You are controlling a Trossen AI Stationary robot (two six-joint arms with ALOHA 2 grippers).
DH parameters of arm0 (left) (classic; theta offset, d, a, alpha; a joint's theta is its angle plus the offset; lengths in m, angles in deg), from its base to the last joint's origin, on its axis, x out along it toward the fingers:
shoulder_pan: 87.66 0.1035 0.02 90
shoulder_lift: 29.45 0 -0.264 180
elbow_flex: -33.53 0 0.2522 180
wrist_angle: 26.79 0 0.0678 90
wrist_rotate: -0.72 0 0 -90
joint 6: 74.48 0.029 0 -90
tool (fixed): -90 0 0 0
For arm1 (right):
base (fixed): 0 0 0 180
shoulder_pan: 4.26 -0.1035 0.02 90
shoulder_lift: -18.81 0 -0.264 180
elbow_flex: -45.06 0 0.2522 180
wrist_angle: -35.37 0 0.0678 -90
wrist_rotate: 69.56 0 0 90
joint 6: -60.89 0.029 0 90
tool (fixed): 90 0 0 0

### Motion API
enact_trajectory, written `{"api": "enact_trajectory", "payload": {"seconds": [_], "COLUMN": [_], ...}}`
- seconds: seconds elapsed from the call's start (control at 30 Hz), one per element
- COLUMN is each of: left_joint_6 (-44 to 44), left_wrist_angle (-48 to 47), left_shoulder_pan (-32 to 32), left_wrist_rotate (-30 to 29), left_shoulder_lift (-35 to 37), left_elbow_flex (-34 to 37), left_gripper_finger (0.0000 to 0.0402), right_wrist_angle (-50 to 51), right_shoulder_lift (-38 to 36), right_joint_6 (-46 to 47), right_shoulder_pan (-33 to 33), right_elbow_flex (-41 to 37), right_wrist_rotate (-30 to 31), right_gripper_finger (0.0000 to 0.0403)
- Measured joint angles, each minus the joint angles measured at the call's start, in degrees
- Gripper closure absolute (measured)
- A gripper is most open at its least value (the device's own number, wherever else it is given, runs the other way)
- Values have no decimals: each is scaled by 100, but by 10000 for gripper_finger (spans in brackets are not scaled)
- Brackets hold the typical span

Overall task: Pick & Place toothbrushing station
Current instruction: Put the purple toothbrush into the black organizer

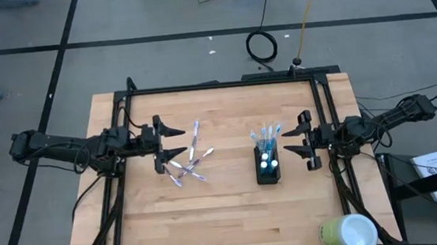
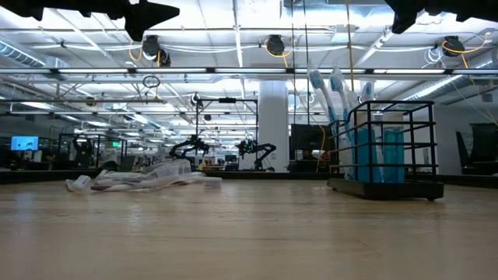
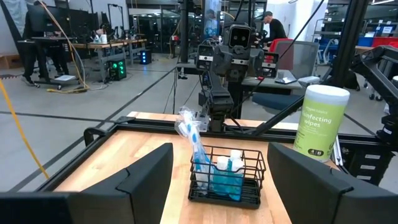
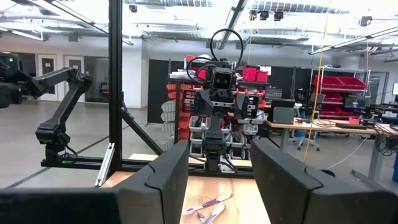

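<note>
High view: a black wire-mesh holder (image 1: pixel 268 166) stands on the wooden table (image 1: pixel 227 217), right of centre. It already holds several blue-and-white toothbrushes (image 1: pixel 267 136) upright at its far end, and three white-capped tubes (image 1: pixel 268 160) in front of them. A loose pile of toothbrushes (image 1: pixel 188 161) lies flat on the table, left of centre, well apart from the holder.

These slim plastic brushes are likely light, stiff and a little slippery. They overlap one another, so a pinch across the middle of one handle seems the safest hold.

The left gripper (image 1: pixel 171 142) hangs just beside the pile, its fingers spread wide and empty, touching nothing. The right gripper (image 1: pixel 298 143) waits just beside the holder on the other side, partly open and holding nothing.

A yellow-green and white wipes canister (image 1: pixel 347 233) stands at the near right corner.
</note>
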Motion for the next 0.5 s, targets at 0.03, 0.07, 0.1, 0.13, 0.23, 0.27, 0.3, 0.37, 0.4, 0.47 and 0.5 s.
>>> {"api": "enact_trajectory", "payload": {"seconds": [0.03, 0.07, 0.1, 0.13, 0.23, 0.27, 0.3, 0.37, 0.4, 0.47, 0.5], "left_joint_6": [0, 0, 0, 0, 0, 0, 0, 0, 0, 0, 0], "left_wrist_angle": [0, 0, 0, 0, 0, 0, 0, 0, 0, 0, 0], "left_shoulder_pan": [0, 0, 0, 0, 0, 0, 0, 0, 0, 0, 0], "left_wrist_rotate": [0, 0, 0, 0, 0, 0, 0, 0, 0, 0, 0], "left_shoulder_lift": [0, 0, 0, 0, 0, 0, 0, 0, 0, 0, 0], "left_elbow_flex": [0, 0, 0, 0, 0, 0, 0, 0, 0, 0, 0], "left_gripper_finger": [133, 133, 133, 133, 133, 133, 133, 133, 133, 133, 133], "right_wrist_angle": [0, 0, 0, 0, 4, 10, 20, 58, 109, 279, 343], "right_shoulder_lift": [0, 0, 0, 0, 2, 2, 2, 2, 2, 3, 5], "right_joint_6": [0, 0, 0, 0, 6, 21, 35, 85, 137, 207, 216], "right_shoulder_pan": [0, 0, 0, 0, 0, 0, 0, 0, 0, 0, 0], "right_elbow_flex": [0, 0, 0, 0, 0, 0, 0, 0, 0, 0, 0], "right_wrist_rotate": [0, 1, 1, 2, 2, 1, 2, 2, 2, 2, 2], "right_gripper_finger": [238, 238, 238, 238, 238, 238, 238, 238, 238, 238, 238]}}
